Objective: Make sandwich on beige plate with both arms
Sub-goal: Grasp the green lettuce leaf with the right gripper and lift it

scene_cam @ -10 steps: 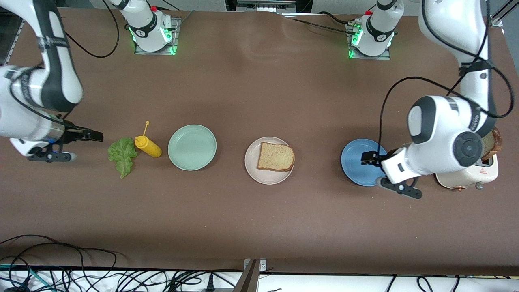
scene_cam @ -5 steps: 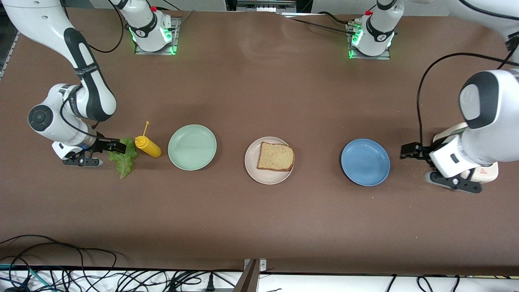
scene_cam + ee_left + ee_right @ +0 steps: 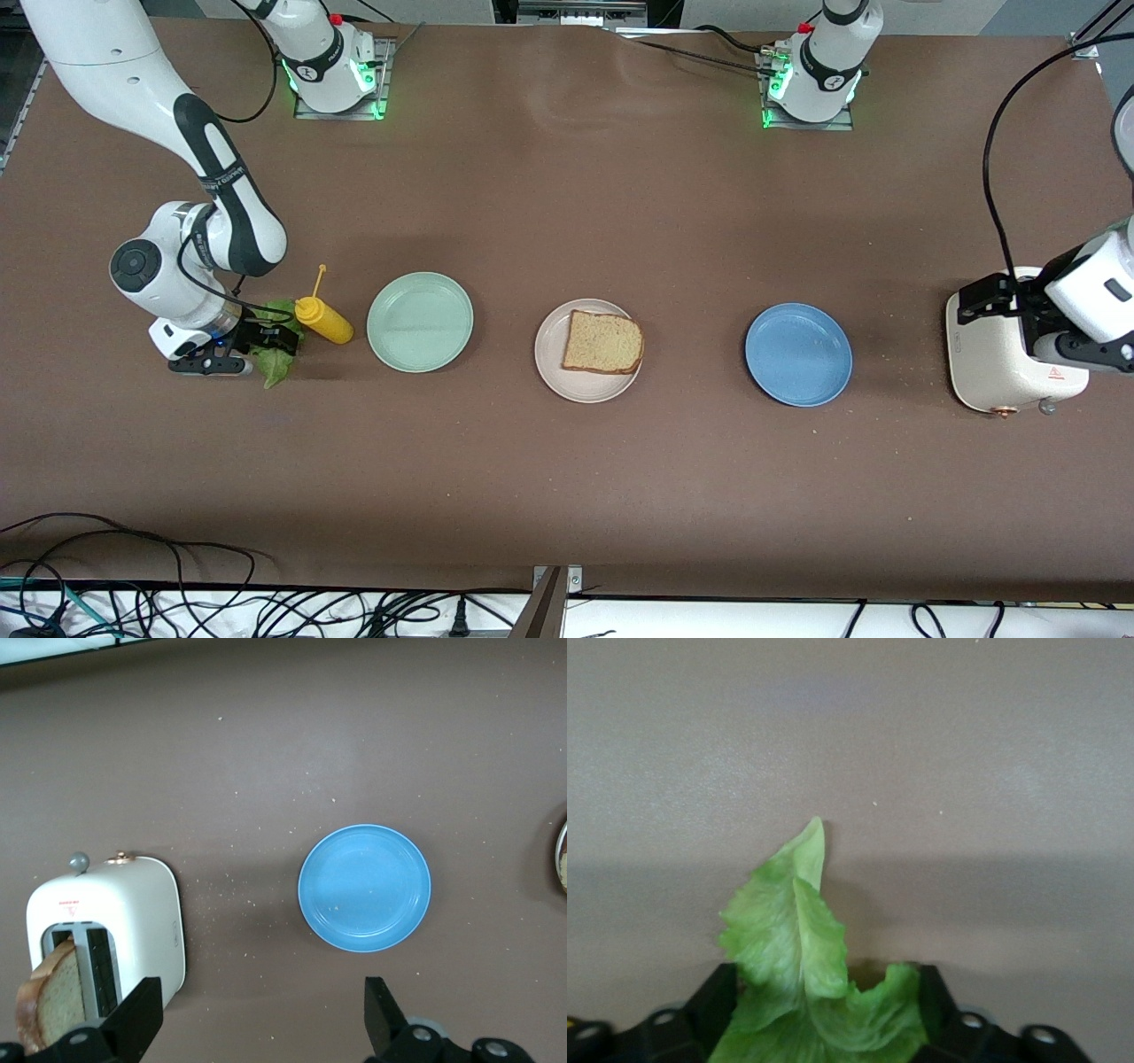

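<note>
Right gripper point(image 3: 824, 1028) jaws straddle floppy, tear-prone lettuce leaf point(image 3: 802, 966), not yet clamped; pinch mid-leaf. Left gripper point(image 3: 257, 1014) jaws wide over toaster point(image 3: 111, 926).

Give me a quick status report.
Right hand down astride lettuce, grip unconfirmed. Left hand open over toaster. One bread slice on beige plate. Nothing in the way.

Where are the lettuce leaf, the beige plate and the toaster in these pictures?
lettuce leaf point(image 3: 793, 948): right wrist view, on the leaf's middle rib.
beige plate point(image 3: 551, 365): front view, on the bare rim beside the bread slice.
toaster point(image 3: 133, 912): left wrist view, on its white top by the slots.
</note>
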Tool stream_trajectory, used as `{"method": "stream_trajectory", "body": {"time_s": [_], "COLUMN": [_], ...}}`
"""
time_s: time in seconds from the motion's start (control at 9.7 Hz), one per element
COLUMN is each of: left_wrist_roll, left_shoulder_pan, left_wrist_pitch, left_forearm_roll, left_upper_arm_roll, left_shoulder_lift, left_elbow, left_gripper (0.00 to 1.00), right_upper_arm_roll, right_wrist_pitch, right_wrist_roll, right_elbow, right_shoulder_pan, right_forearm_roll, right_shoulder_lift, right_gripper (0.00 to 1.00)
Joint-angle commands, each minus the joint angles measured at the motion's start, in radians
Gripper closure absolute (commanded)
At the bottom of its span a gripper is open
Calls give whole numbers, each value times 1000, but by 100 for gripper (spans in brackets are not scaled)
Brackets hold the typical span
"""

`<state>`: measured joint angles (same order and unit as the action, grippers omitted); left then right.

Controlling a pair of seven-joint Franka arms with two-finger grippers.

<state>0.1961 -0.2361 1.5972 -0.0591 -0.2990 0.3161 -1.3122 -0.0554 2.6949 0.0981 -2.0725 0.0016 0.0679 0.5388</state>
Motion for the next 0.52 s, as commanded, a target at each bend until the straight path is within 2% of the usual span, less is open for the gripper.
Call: {"method": "stream_trajectory", "body": {"time_s": [0.0, 0.1, 0.41], "left_wrist_roll": [-47, -72, -90], "left_shoulder_pan": [11, 15, 65], "left_wrist_pitch": [4, 4, 4], "left_forearm_roll": [42, 45, 45], "left_upper_arm_roll": [50, 69, 138], "left_shoulder_lift": [-135, -168, -244], "left_elbow": [-135, -166, -240], "left_gripper": [0, 0, 0], "right_upper_arm_roll": [5, 3, 3], "right_wrist_pitch": [5, 2, -9], "right_wrist_roll": [49, 80, 104], "right_elbow": [3, 3, 14], "right_shoulder_pan": [-3, -5, -9], "right_forearm_roll": [18, 18, 18], "right_shoulder_lift": [1, 1, -14], "right_gripper": [78, 90, 100]}}
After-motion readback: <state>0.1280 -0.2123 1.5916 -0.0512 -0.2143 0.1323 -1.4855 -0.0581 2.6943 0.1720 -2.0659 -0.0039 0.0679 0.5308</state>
